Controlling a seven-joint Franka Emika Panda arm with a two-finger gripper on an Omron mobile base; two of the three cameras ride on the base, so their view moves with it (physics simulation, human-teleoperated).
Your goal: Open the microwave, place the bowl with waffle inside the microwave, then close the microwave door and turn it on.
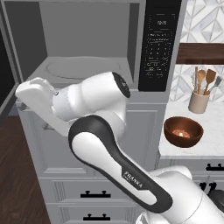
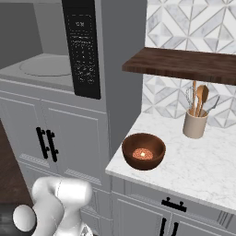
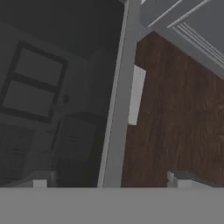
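Observation:
The microwave [image 1: 87,35] stands open, its grey cavity and round turntable [image 1: 83,69] bare, with the black keypad panel [image 1: 159,43] on its right. The microwave door [image 1: 5,78] is swung out at the far left. In the hand view its grey edge [image 3: 117,109] runs between my fingertips, dark window to the left. My gripper [image 3: 109,181] is open with nothing in it, and the hand sits by the cavity's lower left corner. The reddish-brown bowl [image 1: 183,131] with the waffle [image 1: 181,134] rests on the marble counter [image 1: 210,146], right of the microwave.
A beige utensil crock [image 1: 199,101] stands behind the bowl, under a dark wooden shelf [image 2: 184,64]. Grey cabinet doors [image 2: 69,133] and drawers [image 1: 94,192] lie below the microwave. Dark wood floor [image 3: 175,109] is beneath the open door.

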